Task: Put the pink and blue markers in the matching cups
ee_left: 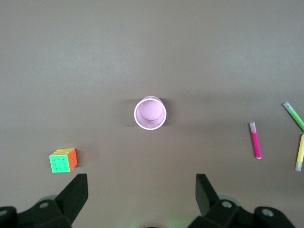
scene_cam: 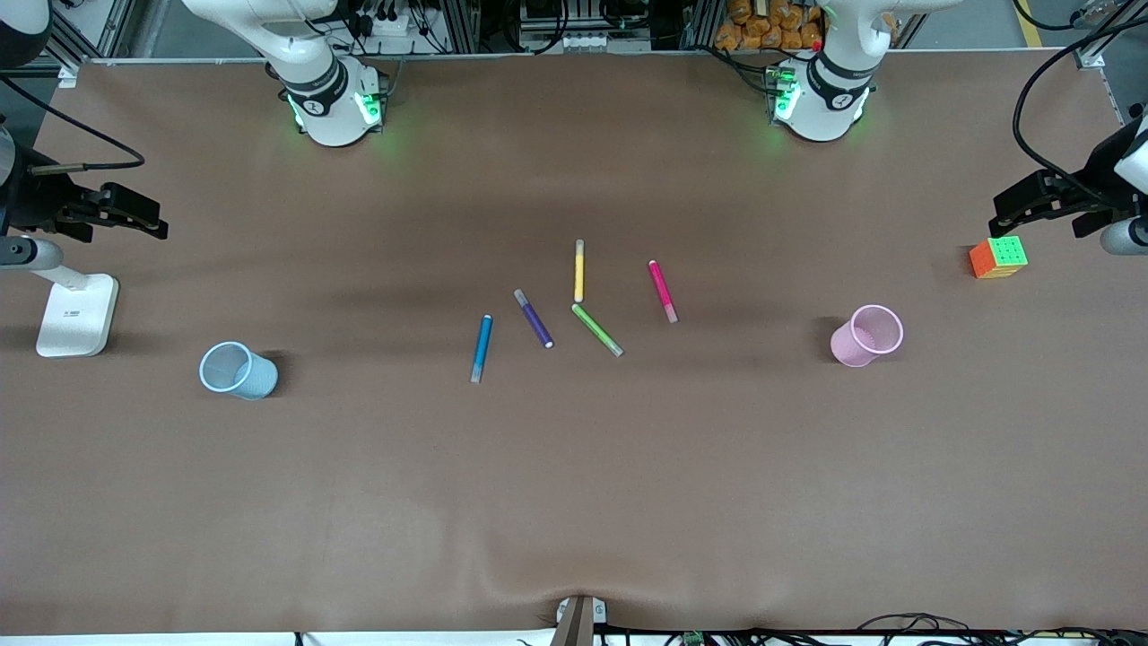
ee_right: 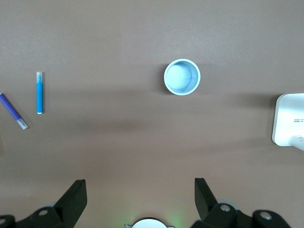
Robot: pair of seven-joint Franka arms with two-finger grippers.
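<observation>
Both arms wait wide of an untouched counter (scene_cam: 574, 502).

Pink cup (scene_cam: 865, 336) stands toward the left arm's end, blue cup (scene_cam: 238, 370) toward the right's; pink marker (scene_cam: 663, 291) and blue marker (scene_cam: 482, 348) lie flat between them among other markers. Left gripper (ee_left: 141, 194) and right gripper (ee_right: 140, 197) hang high, jaws spread, empty. Best pinch each marker mid-barrel, across its length.

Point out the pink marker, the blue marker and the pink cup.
pink marker (scene_cam: 662, 289): front view, middle of its magenta barrel.
blue marker (scene_cam: 482, 346): front view, middle of its blue barrel.
pink cup (scene_cam: 850, 346): front view, its outer side wall below the rim.
</observation>
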